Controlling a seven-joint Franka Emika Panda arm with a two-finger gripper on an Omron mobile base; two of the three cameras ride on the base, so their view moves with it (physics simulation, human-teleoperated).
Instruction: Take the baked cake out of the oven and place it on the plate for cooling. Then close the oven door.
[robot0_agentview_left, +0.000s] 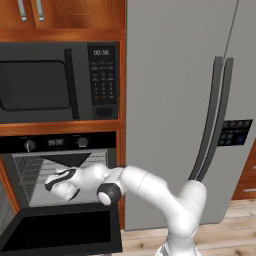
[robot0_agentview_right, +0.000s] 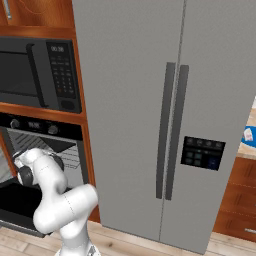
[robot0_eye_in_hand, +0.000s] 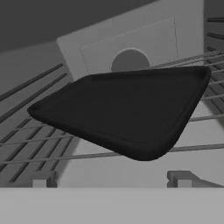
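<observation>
Inside the oven, a black tray faces the spread pincer.

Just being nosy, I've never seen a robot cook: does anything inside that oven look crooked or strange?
Yes. The black tray in the oven sits askew on the wire rack, one corner pointing toward my hand. The oven door hangs open, and I can't see any cake on the tray.

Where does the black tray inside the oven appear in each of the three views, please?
Left base view: the black tray is a dark wedge under the oven's control panel, above the hand.
Right base view: the tray sits at lower left, in the oven cavity, above the arm.
Hand view: the tray spans the centre, on the wire rack.
Shared landmark: the wire rack.
</observation>
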